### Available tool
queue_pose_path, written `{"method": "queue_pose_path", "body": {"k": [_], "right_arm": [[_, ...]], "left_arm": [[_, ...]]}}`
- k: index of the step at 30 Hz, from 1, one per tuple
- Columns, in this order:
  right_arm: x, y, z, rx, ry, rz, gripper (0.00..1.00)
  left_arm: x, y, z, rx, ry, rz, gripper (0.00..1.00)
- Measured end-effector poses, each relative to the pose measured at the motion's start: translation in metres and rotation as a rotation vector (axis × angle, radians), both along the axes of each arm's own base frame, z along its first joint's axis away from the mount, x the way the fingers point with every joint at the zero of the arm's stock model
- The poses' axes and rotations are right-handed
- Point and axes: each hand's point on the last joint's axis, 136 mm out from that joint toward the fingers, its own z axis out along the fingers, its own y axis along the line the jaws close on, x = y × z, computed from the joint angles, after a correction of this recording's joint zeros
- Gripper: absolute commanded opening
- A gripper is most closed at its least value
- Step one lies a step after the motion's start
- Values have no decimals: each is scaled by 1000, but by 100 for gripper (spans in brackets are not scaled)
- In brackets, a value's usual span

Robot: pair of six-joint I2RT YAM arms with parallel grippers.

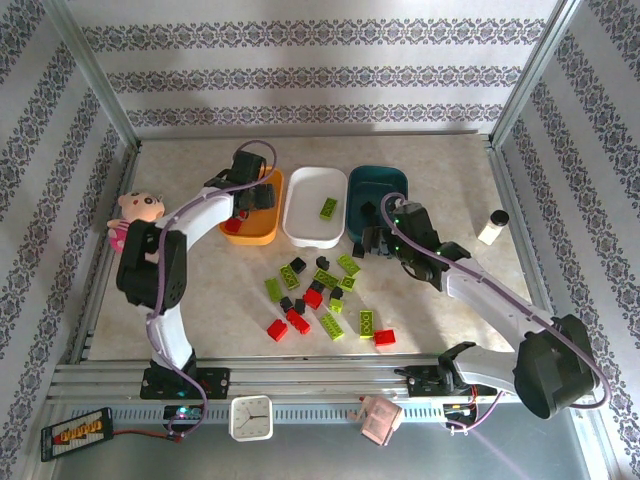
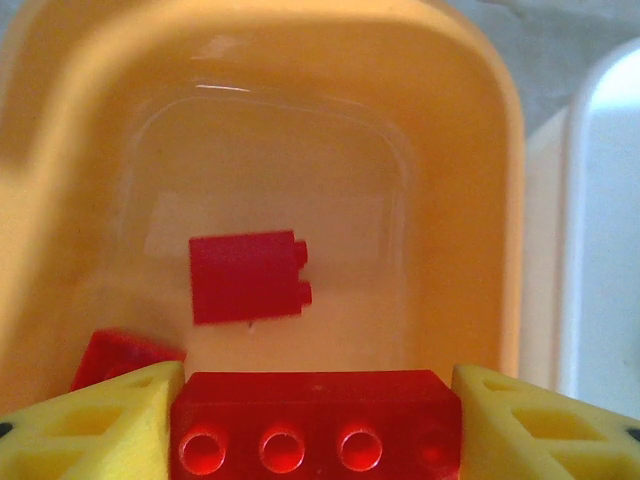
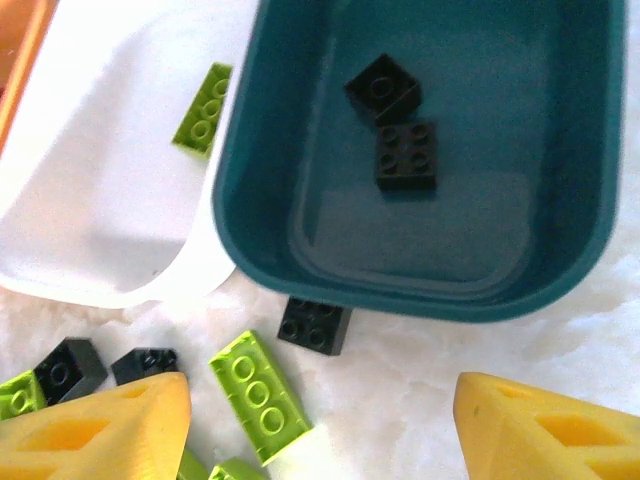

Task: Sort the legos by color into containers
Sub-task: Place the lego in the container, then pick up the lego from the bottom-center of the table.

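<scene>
My left gripper [image 1: 248,200] hangs over the orange-yellow tray [image 1: 277,182] and is opening on a long red brick [image 2: 315,425] between its yellow fingers. Below it, two red bricks [image 2: 248,277] lie in that tray [image 2: 460,120]. My right gripper [image 1: 375,240] stands open above the table by the near rim of the dark teal tray [image 3: 560,270], which holds two black bricks [image 3: 405,155]. A black brick [image 3: 315,325] and a lime brick [image 3: 260,395] lie on the table between its fingers. The white tray [image 1: 310,235] holds one lime brick [image 1: 328,207]. Loose red, lime and black legos [image 1: 320,295] are scattered mid-table.
A pink plush doll [image 1: 135,213] sits at the left edge beside the left arm. A small white bottle with a black cap [image 1: 492,227] stands at the right. A white clock [image 1: 251,417] lies on the near rail. Metal frame posts bound the table.
</scene>
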Motion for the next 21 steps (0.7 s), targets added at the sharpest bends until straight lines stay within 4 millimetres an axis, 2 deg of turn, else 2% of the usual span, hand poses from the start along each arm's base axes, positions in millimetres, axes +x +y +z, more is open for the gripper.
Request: {"method": "queue_pose_path", "body": {"k": [5,10,12,15,17,19,21], "right_arm": [[-25,18,-7,15,22,89,72],[-47,35,-9,25,40,176,72],[-55,42,-11,25,51,207,71],[-73,53,-18,14,83,272,70],[-90,64,-24,0,111,337,70],[-106,75,-28,-12,135,400,70],[-125,86,-35,-30,164,468,70]], "left_arm": [[7,-4,-18,-7,34,-13,87],[9,-8,-4,-40,11,-25,96],[5,-11,13,-69,-16,-40,99],[-16,-14,54,-136,-94,-62,100],[-37,-16,86,-190,-170,-81,100],[-59,-18,110,-238,-235,-97,100],[-83,-19,123,-280,-280,-112,100]]}}
